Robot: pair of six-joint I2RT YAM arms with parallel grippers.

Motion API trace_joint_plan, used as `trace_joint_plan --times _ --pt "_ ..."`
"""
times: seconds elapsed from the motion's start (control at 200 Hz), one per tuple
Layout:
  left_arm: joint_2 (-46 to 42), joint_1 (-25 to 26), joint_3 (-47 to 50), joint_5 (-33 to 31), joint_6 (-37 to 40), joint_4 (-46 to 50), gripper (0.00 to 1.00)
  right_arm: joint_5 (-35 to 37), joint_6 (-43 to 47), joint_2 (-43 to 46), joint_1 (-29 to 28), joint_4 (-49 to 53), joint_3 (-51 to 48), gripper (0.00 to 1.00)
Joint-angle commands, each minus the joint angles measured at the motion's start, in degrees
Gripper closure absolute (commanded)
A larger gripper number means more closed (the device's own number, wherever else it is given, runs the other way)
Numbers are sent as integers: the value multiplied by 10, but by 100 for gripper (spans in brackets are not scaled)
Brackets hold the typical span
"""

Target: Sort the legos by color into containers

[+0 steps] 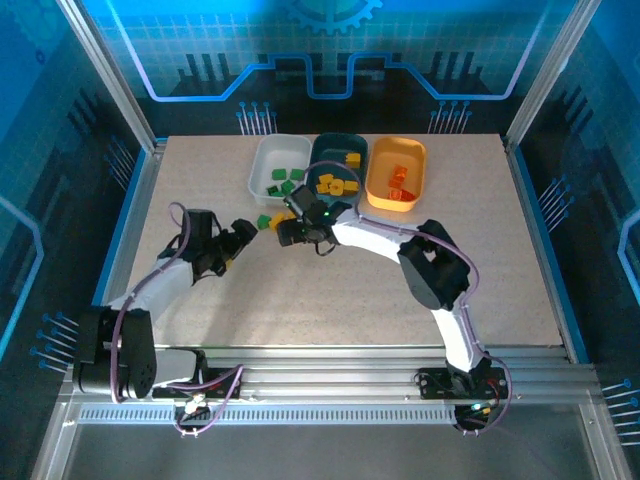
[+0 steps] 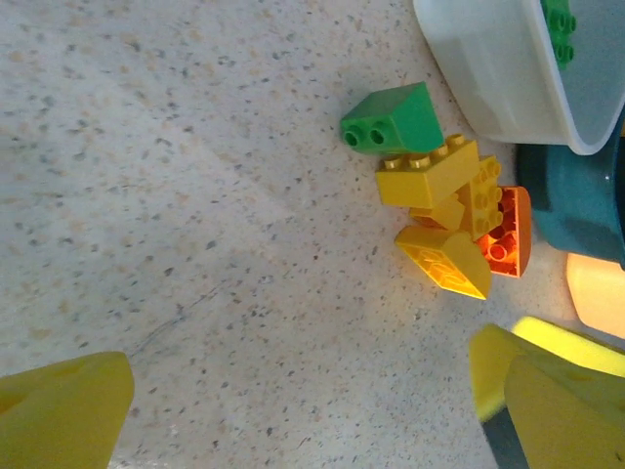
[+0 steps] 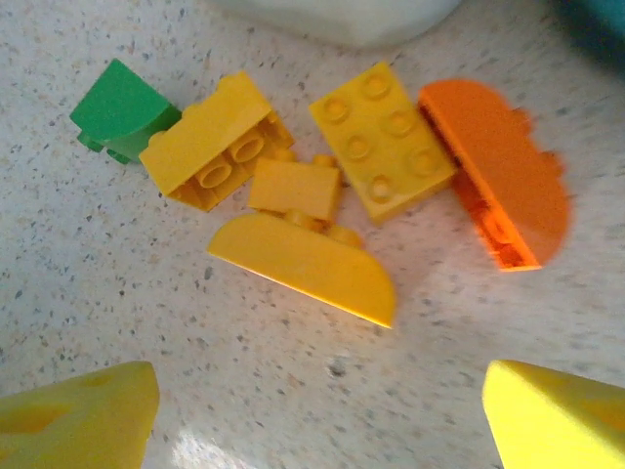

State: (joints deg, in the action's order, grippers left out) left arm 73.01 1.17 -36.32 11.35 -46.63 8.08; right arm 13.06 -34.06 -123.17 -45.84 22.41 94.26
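1. Right gripper [image 3: 312,420] hangs released, its yellow fingers [image 3: 78,420] spread wide over the speckled tabletop [image 3: 98,293], with nothing between them.
2. Just ahead of it lies a yellow half-round brick [image 3: 303,264], the nearest piece of the loose cluster.
3. Beyond that come a small yellow brick [image 3: 293,186], a yellow hollow-side brick [image 3: 210,147] and a yellow six-stud brick [image 3: 381,142]. An orange half-round brick [image 3: 498,186] leans against the cluster on the right, and a green brick [image 3: 117,107] sits at far left.
4. Left gripper [image 2: 293,410] is released too, with the same cluster ahead and to its right.
5. Farthest out are the white tray [image 1: 255,175] with green legos [image 1: 285,178], the dark teal tray [image 1: 340,138] with yellow legos [image 1: 335,185], and the yellow-orange tray [image 1: 418,175] with orange-red legos [image 1: 398,185].
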Motion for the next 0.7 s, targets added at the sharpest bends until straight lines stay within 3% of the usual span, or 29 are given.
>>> trace_joint_plan --times 0.0,0.115,0.275,0.44,0.695 --pt "-23 -10 20 -17 -2 35 1 26 -66 -38 2 31 51 8" --pt "-31 -12 29 -16 -2 36 1 25 -82 -75 -2 50 95 0" --pt "-31 -14 26 -12 3 38 1 62 -90 -129 -11 93 158 0" --pt "-28 -18 22 -8 6 37 1 121 -111 -154 -17 112 182 6" --pt "-21 -20 24 -5 7 32 1 135 -112 -188 -21 106 207 15"
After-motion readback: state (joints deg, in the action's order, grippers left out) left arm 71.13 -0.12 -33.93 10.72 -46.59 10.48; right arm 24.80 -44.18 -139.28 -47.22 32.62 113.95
